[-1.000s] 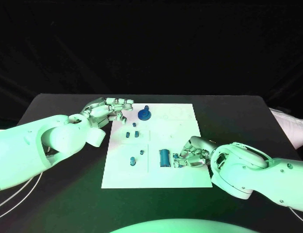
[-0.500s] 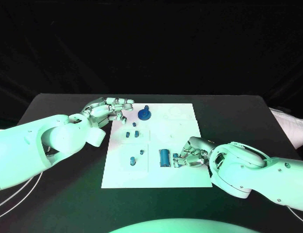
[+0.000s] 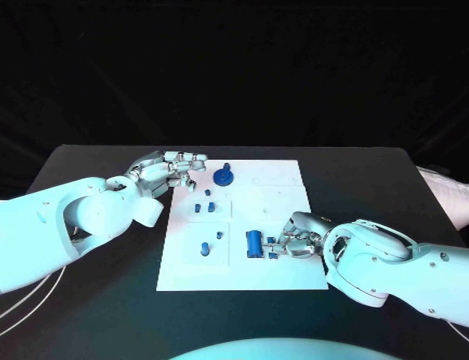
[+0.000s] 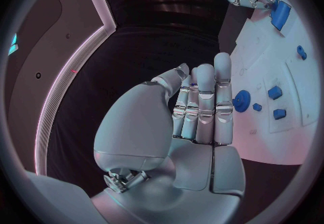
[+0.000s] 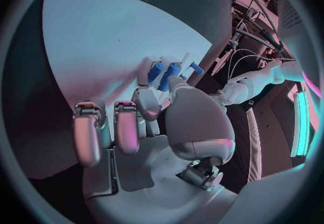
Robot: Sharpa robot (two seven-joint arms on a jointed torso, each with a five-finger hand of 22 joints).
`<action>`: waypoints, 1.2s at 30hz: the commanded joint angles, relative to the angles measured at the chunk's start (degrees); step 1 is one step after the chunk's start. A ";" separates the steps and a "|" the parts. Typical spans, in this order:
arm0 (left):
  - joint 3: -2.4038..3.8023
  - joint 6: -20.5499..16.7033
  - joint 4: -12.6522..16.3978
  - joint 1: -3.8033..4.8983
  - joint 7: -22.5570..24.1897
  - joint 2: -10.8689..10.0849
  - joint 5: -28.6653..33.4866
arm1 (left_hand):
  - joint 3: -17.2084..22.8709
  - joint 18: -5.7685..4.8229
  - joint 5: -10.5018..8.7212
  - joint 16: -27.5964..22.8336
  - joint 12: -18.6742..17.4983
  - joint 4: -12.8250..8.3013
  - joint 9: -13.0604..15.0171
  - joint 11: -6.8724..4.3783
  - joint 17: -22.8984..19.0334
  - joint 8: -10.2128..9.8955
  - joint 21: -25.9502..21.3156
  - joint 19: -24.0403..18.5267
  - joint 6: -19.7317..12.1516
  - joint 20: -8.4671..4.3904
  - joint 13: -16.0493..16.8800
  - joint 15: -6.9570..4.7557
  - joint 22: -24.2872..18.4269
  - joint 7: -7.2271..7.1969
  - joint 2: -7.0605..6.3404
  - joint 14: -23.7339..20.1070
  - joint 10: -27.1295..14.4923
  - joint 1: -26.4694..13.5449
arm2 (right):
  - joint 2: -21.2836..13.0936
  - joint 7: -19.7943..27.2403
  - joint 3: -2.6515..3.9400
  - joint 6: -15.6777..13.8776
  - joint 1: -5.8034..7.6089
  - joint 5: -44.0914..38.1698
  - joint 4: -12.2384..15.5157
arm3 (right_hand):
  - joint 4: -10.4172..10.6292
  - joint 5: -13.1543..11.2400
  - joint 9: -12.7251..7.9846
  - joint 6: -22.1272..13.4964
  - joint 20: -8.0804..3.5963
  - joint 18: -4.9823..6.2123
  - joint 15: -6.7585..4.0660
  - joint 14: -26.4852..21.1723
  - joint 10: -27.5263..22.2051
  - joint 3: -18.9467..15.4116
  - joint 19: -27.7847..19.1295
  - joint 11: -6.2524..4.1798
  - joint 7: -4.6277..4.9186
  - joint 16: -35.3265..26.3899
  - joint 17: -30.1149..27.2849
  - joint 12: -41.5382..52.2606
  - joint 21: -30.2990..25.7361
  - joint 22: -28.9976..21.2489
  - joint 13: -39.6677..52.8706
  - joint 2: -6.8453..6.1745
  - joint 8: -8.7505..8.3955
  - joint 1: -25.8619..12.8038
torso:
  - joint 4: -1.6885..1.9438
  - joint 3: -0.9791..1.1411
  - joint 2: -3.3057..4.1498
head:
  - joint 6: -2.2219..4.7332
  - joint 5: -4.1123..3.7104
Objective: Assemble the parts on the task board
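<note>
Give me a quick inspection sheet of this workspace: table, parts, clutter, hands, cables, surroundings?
Surface: black table, white task board in the middle.
Job's things: blue gear-like part at the board's far end; small blue parts mid-board; blue cylinder at the right hand.
Clutter: nothing seen.
Hands: left hand holds nothing, at the board's far left corner; right hand touches the cylinder.
Cables: white cables under the left arm.
Surroundings: dark backdrop.
</note>
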 commanded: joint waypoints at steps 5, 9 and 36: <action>0.03 1.09 0.08 0.01 0.15 0.03 -0.17 | -0.18 1.15 0.18 -0.19 0.28 -0.33 0.06 0.13 -0.08 0.20 -0.23 -0.27 -0.30 0.05 0.07 -0.08 -0.06 -0.22 0.24 -0.35 -0.40 0.25 | -0.73 1.42 0.02 0.78 -0.04 -2.71 0.57 | -0.20 -1.19 0.20 0.18 -0.21 -0.91 -0.36 5.00 0.35 -1.68 4.40 -0.04 -0.11 0.32 9.31 0.26 0.36 12.42 0.21 0.07 0.38 0.26 | -0.03 0.01 -0.02 | 0.03 0.03; 0.03 1.10 0.07 0.01 0.15 -0.01 -0.17 | -0.18 1.15 0.18 -0.19 0.28 -0.33 0.06 0.13 -0.08 0.20 -0.23 -0.27 -0.30 0.05 0.07 -0.08 -0.06 -0.22 0.24 -0.35 -0.40 0.25 | -1.18 2.53 0.02 1.18 -0.04 -2.66 0.77 | -1.10 -3.04 0.45 -0.07 -0.19 -0.90 -0.37 4.97 0.28 -3.19 4.36 0.04 -0.07 0.20 9.17 0.06 0.31 12.37 0.33 0.72 0.45 4.02 | -0.09 0.04 0.01 | 0.08 0.08; 0.03 1.15 -0.11 -0.01 0.10 0.10 -0.18 | -0.18 1.15 0.18 -0.19 0.28 -0.33 0.06 0.13 -0.08 0.20 -0.23 -0.27 -0.30 0.05 0.07 -0.08 -0.06 -0.22 0.24 -0.35 -0.40 0.25 | -0.50 2.53 0.02 4.13 -0.05 -4.08 -1.39 | -5.31 -6.97 0.91 -0.37 -0.13 -0.93 -0.31 4.99 0.27 -5.63 4.42 0.04 0.01 0.25 9.28 -0.13 0.36 12.50 0.68 3.44 0.63 13.00 | 0.04 -0.01 0.03 | -0.04 0.07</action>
